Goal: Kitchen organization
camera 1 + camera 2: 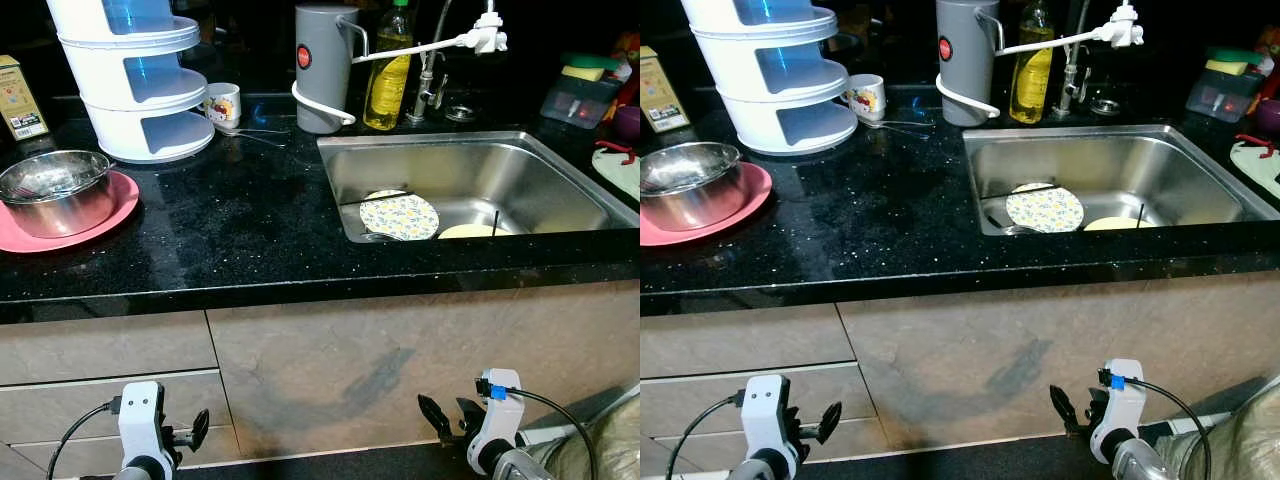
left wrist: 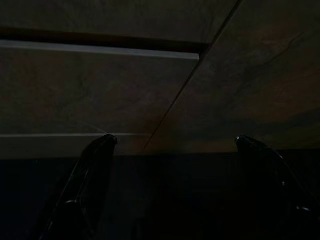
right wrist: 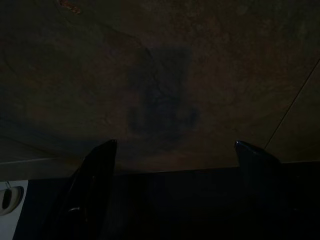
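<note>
A black speckled stone surface [image 1: 240, 225] is running across a kitchen, with beige cabinet fronts [image 1: 330, 365] showing below its near edge. At the far left a small printed box [image 1: 20, 98] is standing, and nearer, a steel bowl [image 1: 55, 190] is sitting on a pink plate [image 1: 118, 210]. Just behind them a white tiered container [image 1: 140, 80] with blue tinted compartments is rising, and a patterned mug [image 1: 223, 103] is standing beside its base. Further right a grey jug [image 1: 324, 68] and a bottle of yellow liquid [image 1: 388, 75] are standing at the far edge beside the tap [image 1: 432, 70]. The steel sink [image 1: 480, 175] is holding a floral plate [image 1: 399, 215] leaning near its front wall, with a pale yellow plate [image 1: 472, 231] just to its right. At the far right a sponge [image 1: 583, 72] is resting on a dark tray.

Low in front of the cabinets, the left gripper [image 1: 196, 432] is hanging with fingers spread apart, holding nothing; the right gripper [image 1: 447, 414] is hanging likewise, parted and empty.
</note>
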`<state>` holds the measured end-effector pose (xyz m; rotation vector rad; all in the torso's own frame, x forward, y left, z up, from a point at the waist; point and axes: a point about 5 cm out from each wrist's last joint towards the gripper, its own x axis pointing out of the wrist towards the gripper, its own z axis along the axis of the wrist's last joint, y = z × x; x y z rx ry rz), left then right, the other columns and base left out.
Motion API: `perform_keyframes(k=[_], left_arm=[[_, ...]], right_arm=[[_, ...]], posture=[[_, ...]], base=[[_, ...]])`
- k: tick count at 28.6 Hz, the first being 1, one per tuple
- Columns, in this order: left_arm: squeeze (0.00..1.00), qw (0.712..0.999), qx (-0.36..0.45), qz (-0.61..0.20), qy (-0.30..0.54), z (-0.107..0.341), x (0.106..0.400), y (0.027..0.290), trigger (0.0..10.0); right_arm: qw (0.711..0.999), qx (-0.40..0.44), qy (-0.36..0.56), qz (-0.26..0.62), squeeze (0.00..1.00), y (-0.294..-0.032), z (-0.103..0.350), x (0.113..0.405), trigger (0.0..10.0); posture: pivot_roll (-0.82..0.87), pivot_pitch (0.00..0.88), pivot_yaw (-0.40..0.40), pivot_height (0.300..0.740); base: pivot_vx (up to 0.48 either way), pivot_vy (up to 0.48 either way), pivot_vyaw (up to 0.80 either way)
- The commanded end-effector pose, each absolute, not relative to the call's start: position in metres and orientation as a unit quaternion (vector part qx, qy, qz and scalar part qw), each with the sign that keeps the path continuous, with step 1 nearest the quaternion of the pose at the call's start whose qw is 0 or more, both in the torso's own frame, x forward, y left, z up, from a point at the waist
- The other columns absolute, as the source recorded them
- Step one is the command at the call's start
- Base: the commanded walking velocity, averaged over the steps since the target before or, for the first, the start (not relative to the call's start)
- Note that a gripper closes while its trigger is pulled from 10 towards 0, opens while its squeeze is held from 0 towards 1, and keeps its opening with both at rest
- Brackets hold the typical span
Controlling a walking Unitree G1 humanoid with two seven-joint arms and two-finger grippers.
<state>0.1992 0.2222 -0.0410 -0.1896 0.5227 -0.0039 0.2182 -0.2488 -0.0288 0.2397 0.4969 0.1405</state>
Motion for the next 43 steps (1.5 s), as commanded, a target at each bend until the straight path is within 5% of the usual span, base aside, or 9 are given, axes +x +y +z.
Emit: perform_keyframes(k=[1, 9, 31, 38, 43], left_arm=[[0.00, 0.960, -0.086, -0.004, 0.265, -0.042, 0.198, 0.226, 10.0], [0.00, 0.958, -0.086, -0.004, 0.273, -0.048, 0.185, 0.227, 10.0], [0.00, 0.917, -0.092, 0.033, 0.386, -0.091, 0.056, 0.226, 10.0], [0.00, 0.923, -0.092, 0.016, 0.373, -0.089, 0.059, 0.223, 10.0], [0.00, 0.943, -0.094, 0.039, 0.316, -0.079, 0.099, 0.228, 10.0]], right_arm=[[0.959, 0.118, 0.247, 0.068, 0.00, -0.248, -0.030, 0.218, 10.0], [0.959, 0.129, 0.248, 0.058, 0.00, -0.248, -0.035, 0.208, 10.0], [0.896, 0.197, 0.398, -0.031, 0.00, -0.249, -0.090, 0.084, 10.0], [0.901, 0.182, 0.394, -0.004, 0.00, -0.250, -0.087, 0.087, 10.0], [0.927, 0.173, 0.333, 0.016, 0.00, -0.251, -0.073, 0.127, 10.0]], posture=[[0.03, 0.000, -0.024, 0.740], [0.03, 0.017, -0.025, 0.740], [0.08, 0.041, -0.092, 0.740], [0.07, 0.056, -0.082, 0.740], [0.06, 0.000, -0.057, 0.740]], base=[[0.000, 0.000, 0.00], [0.000, 0.000, 0.00], [0.000, 0.000, 0.00], [0.000, 0.000, 0.00], [0.000, 0.000, 0.00]])
